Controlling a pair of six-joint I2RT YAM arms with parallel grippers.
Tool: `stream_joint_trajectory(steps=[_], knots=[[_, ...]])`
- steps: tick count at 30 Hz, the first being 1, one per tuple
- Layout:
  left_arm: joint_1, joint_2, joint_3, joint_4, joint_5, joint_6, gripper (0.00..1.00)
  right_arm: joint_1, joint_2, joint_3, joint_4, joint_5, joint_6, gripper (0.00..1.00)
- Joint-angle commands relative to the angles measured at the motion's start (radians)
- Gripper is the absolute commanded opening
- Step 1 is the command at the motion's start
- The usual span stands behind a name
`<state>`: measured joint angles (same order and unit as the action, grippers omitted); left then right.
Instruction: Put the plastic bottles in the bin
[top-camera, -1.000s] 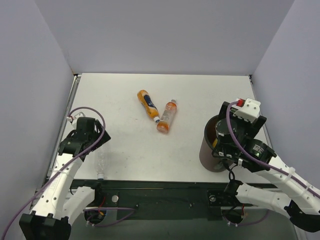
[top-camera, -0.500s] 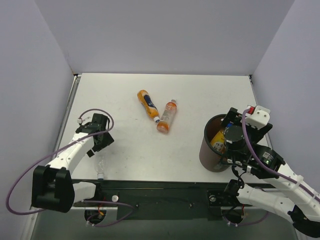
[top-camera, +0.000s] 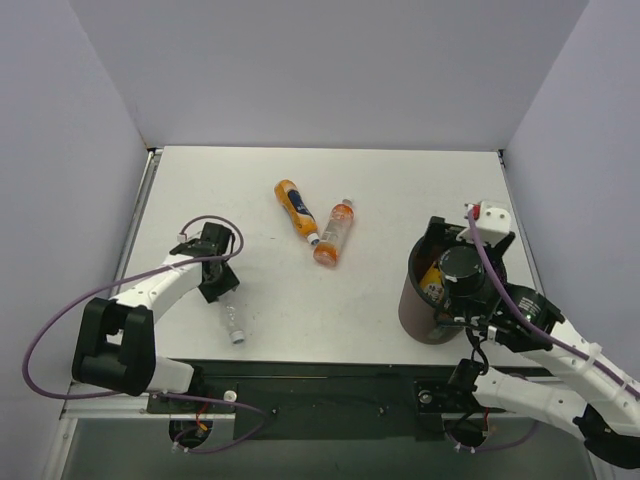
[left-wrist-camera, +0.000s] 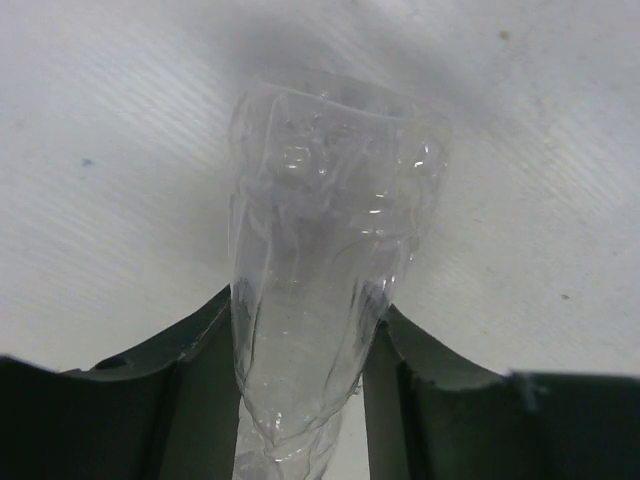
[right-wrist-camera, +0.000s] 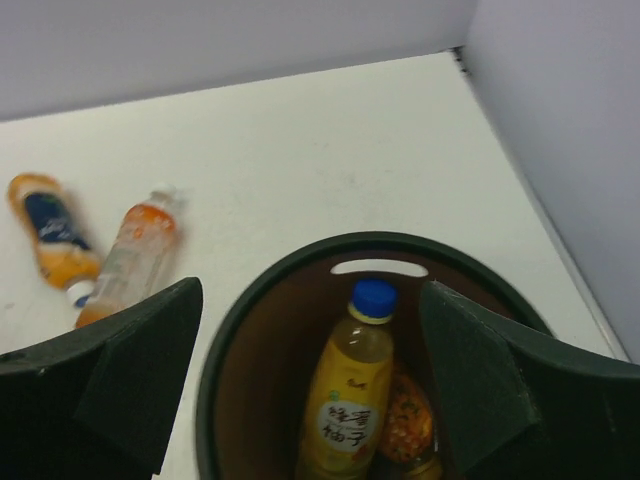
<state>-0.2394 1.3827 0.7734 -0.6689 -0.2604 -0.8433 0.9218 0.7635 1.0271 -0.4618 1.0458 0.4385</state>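
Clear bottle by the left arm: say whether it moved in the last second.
Yes. The clear bottle has shifted right, away from the table's left edge, in the left gripper.

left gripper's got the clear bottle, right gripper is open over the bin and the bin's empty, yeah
Not quite: the bin is not empty. The right wrist view shows a yellow-labelled bottle with a blue cap inside it, and something orange beside that. The rest holds: the left gripper grips the clear bottle, and the right gripper is open over the bin.
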Motion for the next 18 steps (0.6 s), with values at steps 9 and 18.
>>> stream_joint_trajectory(steps=[9,18], knots=[[-0.124,-0.135,0.214,0.095,0.231,0.038,0.33,0.181,0.428,0.293,0.179,-0.62,-0.029,0.84],[-0.113,-0.316,0.3,0.117,0.47,0.075,0.34,0.187,0.565,0.285,0.305,-0.915,0.113,0.85]])
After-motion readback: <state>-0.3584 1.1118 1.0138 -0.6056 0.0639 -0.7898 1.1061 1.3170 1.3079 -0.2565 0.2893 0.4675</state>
